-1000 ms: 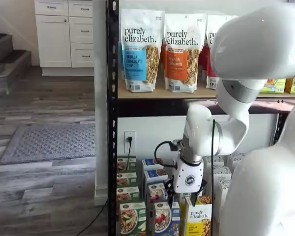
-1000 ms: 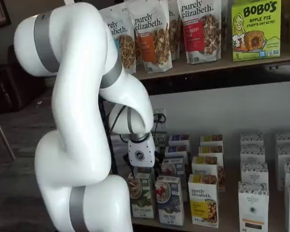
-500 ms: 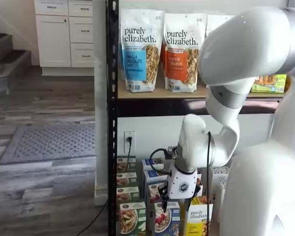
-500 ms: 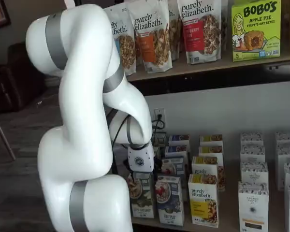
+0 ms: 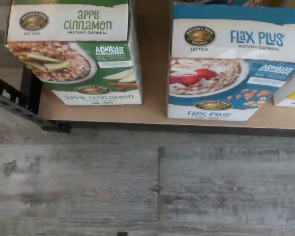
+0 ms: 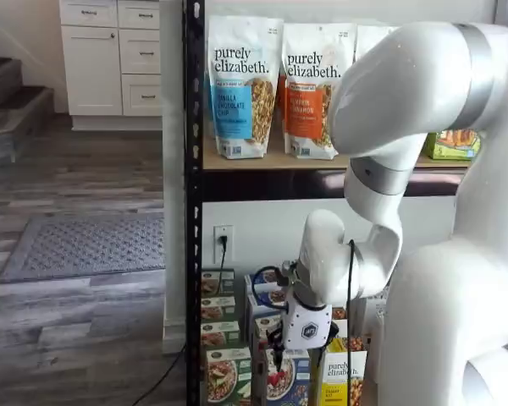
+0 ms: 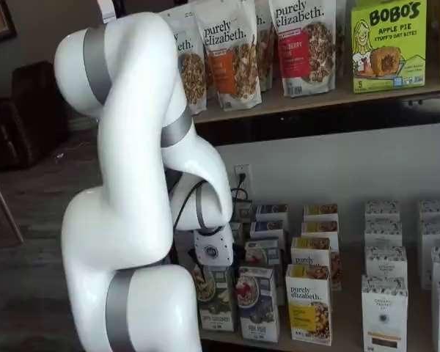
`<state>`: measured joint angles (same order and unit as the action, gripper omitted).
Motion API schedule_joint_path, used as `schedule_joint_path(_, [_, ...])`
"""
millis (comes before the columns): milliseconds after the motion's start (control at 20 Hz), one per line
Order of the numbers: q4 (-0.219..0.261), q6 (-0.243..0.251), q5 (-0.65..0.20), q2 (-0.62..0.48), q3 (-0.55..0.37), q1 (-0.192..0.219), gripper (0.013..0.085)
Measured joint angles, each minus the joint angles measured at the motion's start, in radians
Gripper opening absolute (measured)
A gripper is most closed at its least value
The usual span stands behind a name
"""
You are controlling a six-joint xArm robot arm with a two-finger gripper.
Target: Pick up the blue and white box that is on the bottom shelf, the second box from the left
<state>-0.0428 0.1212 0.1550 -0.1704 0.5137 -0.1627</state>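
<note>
The blue and white box (image 5: 231, 69), marked "FLAX PLUS" with a pictured bowl and red berries, stands at the front edge of the bottom shelf (image 5: 152, 110). It also shows in both shelf views (image 6: 288, 379) (image 7: 258, 304). My gripper (image 6: 295, 355), a white body with black fingers, hangs just above and in front of this box, apart from it. In a shelf view a gap shows between the fingers, and nothing is in them. In a shelf view the gripper (image 7: 214, 270) is mostly seen as its white body. The wrist view shows no fingers.
A green-topped "APPLE CINNAMON" box (image 5: 73, 54) stands left of the blue one, and a yellow purely elizabeth box (image 7: 309, 304) to its right. More boxes stand in rows behind. A black upright (image 6: 193, 211) flanks the left side. Granola bags (image 6: 241, 85) fill the upper shelf. Grey floorboards (image 5: 137, 182) lie below.
The arm has bent lower, and the gripper has come down and leftward in a shelf view, closer to the front-row boxes. The fingers stay apart.
</note>
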Motion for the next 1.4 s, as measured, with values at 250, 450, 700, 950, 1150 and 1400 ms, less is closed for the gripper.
schedule_joint_path(250, [0.041, 0.037, -0.025, -0.054, 0.035, 0.004, 0.0850])
schedule_joint_path(450, [0.092, 0.076, -0.053, -0.105, 0.070, 0.015, 0.0850])
schedule_joint_path(700, [0.169, 0.132, -0.079, -0.153, 0.106, 0.035, 0.0850])
schedule_joint_path(950, [0.153, 0.102, -0.097, -0.208, 0.152, 0.048, 0.0850])
schedule_joint_path(1150, [0.153, 0.090, -0.103, -0.248, 0.188, 0.060, 0.0850])
schedule_joint_path(1400, [0.223, 0.133, -0.114, -0.297, 0.236, 0.090, 0.0850])
